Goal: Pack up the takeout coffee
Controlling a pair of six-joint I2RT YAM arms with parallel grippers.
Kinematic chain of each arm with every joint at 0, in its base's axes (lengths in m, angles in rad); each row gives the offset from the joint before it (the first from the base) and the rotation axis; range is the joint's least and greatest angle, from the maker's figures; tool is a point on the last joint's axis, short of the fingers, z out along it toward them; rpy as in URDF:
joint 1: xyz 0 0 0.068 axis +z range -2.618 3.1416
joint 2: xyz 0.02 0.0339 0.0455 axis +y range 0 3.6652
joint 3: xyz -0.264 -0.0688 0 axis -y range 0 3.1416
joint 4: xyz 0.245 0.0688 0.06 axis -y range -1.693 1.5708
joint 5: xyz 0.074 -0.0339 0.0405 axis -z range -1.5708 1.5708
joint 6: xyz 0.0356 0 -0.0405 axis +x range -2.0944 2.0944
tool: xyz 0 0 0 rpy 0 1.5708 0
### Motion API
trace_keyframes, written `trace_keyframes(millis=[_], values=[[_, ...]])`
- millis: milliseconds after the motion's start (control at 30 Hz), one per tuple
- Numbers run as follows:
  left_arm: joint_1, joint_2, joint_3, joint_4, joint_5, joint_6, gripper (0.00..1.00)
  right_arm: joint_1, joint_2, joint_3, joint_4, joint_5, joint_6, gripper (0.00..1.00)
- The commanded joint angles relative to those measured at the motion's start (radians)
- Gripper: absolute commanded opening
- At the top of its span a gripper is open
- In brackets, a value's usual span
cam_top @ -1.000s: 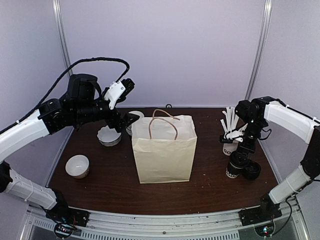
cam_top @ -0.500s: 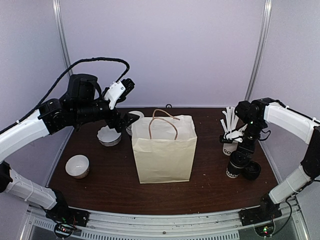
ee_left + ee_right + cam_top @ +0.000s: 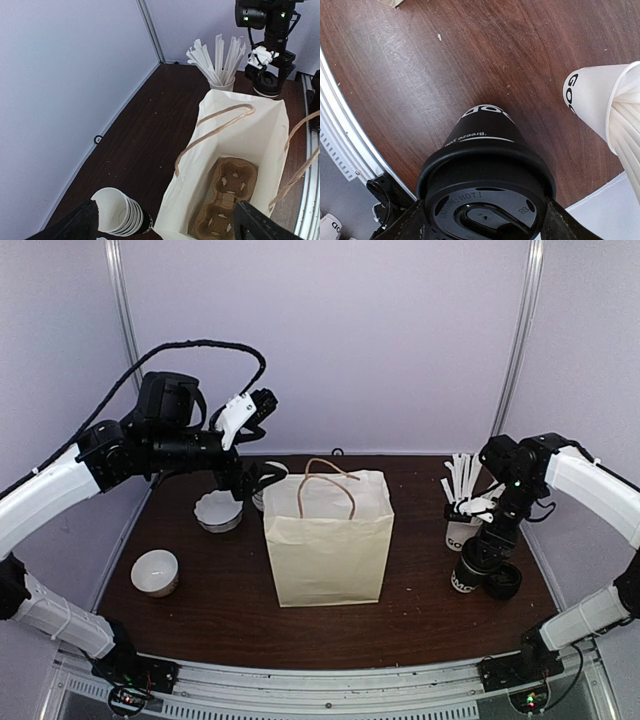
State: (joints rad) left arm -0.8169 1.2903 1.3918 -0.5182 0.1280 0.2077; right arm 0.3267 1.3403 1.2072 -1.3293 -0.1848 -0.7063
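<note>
— Checking the right jaws first: what do we have?
— We have them closed on the lid of the coffee cup (image 3: 485,135), one on each side. The cup is at the right side of the counter (image 3: 420,60), just beside the white cup (image 3: 587,95) of sticks and well apart from the paper bag (image 3: 328,535).
— And the left jaws?
— We see them spread wide and empty above the bag's open mouth. A cardboard tray (image 3: 225,195) lies inside.

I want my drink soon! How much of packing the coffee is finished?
Done: the paper bag stands open with a cup tray inside. In hand: the right claw grips the takeout coffee, not lifted yet. Left: carrying it into the bag.
</note>
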Motion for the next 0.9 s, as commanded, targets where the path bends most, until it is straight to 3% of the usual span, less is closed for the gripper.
trace_keyframes(millis=[0, 200, 500, 600, 867], values=[[0.007, 0.083, 0.13, -0.096, 0.206, 0.025, 0.96, 0.023, -0.043, 0.019, -0.032, -0.07, 0.016, 0.68], [0.007, 0.238, 0.286, -0.194, 0.198, 0.065, 0.92, 0.05, -0.077, 0.021, -0.043, -0.112, 0.018, 0.67], [0.007, 0.411, 0.432, -0.286, 0.196, 0.09, 0.76, 0.066, -0.157, 0.034, -0.077, -0.229, 0.003, 0.67], [0.008, 0.457, 0.478, -0.317, 0.191, 0.098, 0.67, 0.067, -0.173, 0.033, -0.086, -0.242, -0.007, 0.67], [0.008, 0.549, 0.566, -0.392, 0.18, 0.113, 0.28, 0.067, -0.2, 0.125, -0.14, -0.33, -0.025, 0.66]])
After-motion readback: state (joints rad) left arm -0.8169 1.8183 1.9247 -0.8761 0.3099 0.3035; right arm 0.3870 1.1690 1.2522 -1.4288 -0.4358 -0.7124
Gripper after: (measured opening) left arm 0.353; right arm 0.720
